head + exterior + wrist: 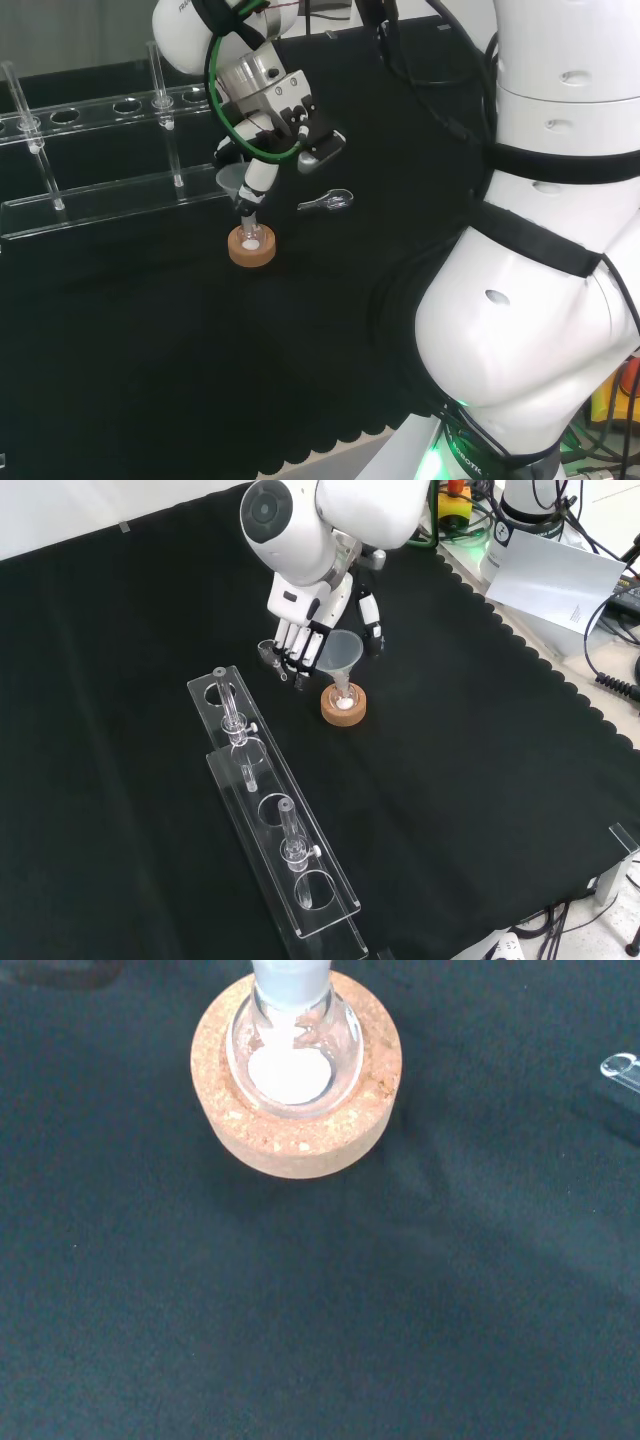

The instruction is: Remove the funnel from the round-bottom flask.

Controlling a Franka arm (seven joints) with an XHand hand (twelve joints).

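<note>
In the front view I see the hand (pixel 318 630) coming down from the top, its fingers (pixel 290 645) and thumb open beside the clear funnel (pixel 340 652). The funnel sits in the round-bottom flask (pixel 345 700), which rests on a cork ring (pixel 345 711). Near them, to the left, lies a clear rack (pixel 270 810) on the black cloth (pixel 480 780).

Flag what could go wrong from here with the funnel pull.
1. The funnel stem sits in the neck of the round-bottom flask, which only rests in a cork ring. If the stem sticks, lifting may drag the flask up or tip it.
2. White powder lies in the flask; a tip would likely spill it on the black cloth.
3. The hand is close beside the funnel, with the clear rack nearby; a sideways swing could knock it.
</note>
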